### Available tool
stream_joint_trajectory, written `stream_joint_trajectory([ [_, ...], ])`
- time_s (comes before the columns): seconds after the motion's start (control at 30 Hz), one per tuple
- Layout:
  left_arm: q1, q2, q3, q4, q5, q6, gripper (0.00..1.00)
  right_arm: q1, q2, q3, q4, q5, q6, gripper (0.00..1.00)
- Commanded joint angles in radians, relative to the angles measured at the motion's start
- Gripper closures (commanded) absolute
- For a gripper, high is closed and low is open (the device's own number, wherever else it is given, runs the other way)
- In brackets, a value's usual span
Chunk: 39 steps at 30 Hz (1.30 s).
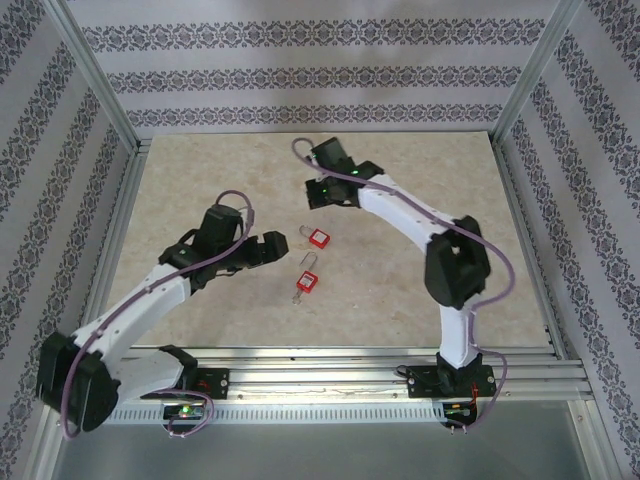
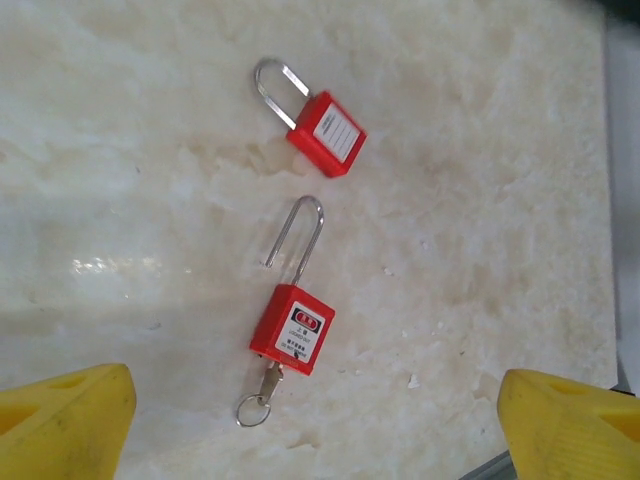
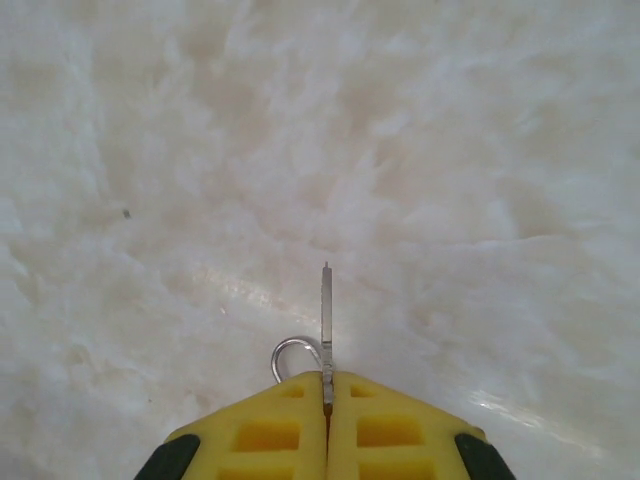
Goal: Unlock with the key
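On the worktop (image 1: 200, 180) just nearward of my right claw (image 3: 327, 385), clamped on a key (image 3: 326, 310), lies the closed red padlock (image 1: 319, 238), long axis crosswise, body end rightward; left claw (image 1: 280, 248) gapes beside it.

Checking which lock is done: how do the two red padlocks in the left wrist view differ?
The lower padlock has a key in its base; the upper padlock shows none. Lower's shackle is long, one end free; upper's is short, looks seated. Both: red bodies, white labels.
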Motion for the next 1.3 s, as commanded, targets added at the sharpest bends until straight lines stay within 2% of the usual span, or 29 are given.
stream_joint_trajectory([
  [0.0,-0.018,0.134,0.051,0.084,0.032,-0.119,0.08,-0.037,-0.128,-0.128,0.016,0.024,0.032,1.0],
  [0.2,-0.022,0.363,0.123,0.267,0.165,-0.336,0.07,-0.041,-0.388,-0.402,0.061,0.062,0.03,1.0],
  [0.27,-0.035,0.407,0.142,0.33,0.168,-0.419,0.05,-0.043,-0.485,-0.508,0.081,0.074,0.047,1.0],
  [0.3,-0.041,0.424,0.158,0.322,0.152,-0.462,0.01,-0.042,-0.516,-0.542,0.089,0.076,0.053,1.0],
  [0.47,-0.071,0.541,0.372,-0.045,0.036,-0.53,0.0,-0.042,-0.714,-0.727,0.123,0.088,0.095,1.0],
  [0.53,-0.076,0.582,0.435,-0.152,0.001,-0.592,0.0,-0.039,-0.769,-0.769,0.128,0.088,0.106,1.0],
  [0.67,-0.076,0.72,0.657,-0.415,-0.046,-0.616,0.0,-0.025,-0.86,-0.834,0.125,0.106,0.118,1.0],
  [0.77,-0.079,0.811,0.772,-0.475,-0.033,-0.651,0.0,-0.014,-0.908,-0.869,0.118,0.124,0.122,1.0],
  [1.03,-0.101,1.014,1.105,-0.662,-0.093,-0.677,0.03,-0.011,-1.005,-0.952,0.112,0.134,0.14,1.0],
  [1.17,-0.103,1.083,1.163,-0.68,-0.098,-0.702,0.1,-0.011,-1.038,-0.984,0.118,0.134,0.147,1.0],
  [1.27,-0.103,1.13,1.204,-0.71,-0.101,-0.71,0.1,-0.011,-1.059,-1.002,0.115,0.135,0.149,1.0],
])
